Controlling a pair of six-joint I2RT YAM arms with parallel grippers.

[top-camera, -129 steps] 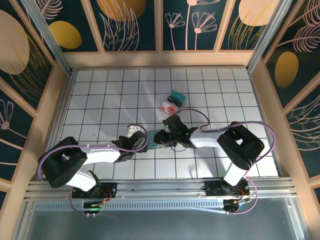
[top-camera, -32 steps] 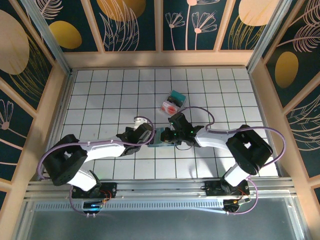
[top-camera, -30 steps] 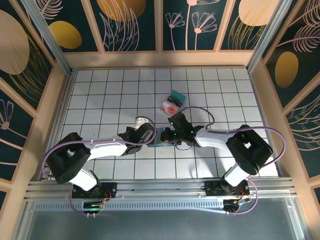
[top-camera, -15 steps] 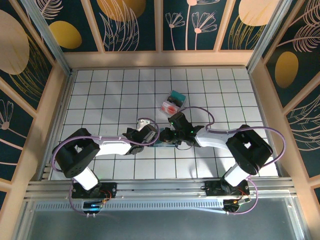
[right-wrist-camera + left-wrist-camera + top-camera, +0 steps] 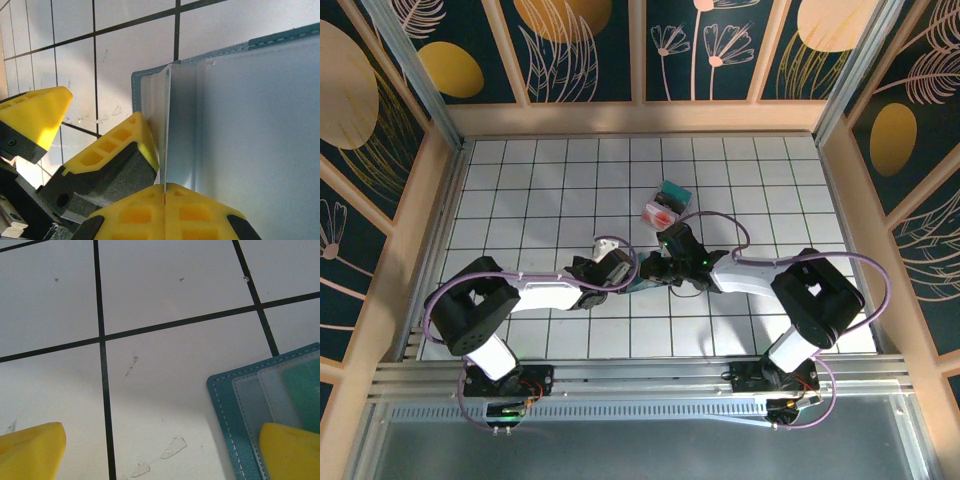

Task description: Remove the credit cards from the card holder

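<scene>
Right now, from above, I am watching the two arms meeting over the middle of the tiles (image 5: 520, 200). The left gripper (image 5: 623, 272) is sitting just left of the holder (image 5: 636, 285) and the right gripper (image 5: 655, 268) just right of it, so the holder is lying between them and mostly hidden. A red card (image 5: 659, 213) and a teal card (image 5: 673, 192) are lying loose beyond the right gripper, already out. In the left wrist view, the left gripper (image 5: 160, 454) is gaping wide and holding nothing. One of its fingers (image 5: 292, 452) is resting over the holder's (image 5: 235, 410) corner, and a tucked card (image 5: 305, 390) is showing teal in a slot, which the overhead view is not giving me. In the right wrist view, the right gripper (image 5: 165, 210) is clenched on a thin pale sheet (image 5: 166, 125) that is standing edge-on out of the holder (image 5: 250, 100), in line with the fingers. I cannot tell whether the sheet is a card or a pocket leaf. I am judging the right arm the nearer one, with the pull running straight back along that sheet while the left fingers pin the holder down.
</scene>
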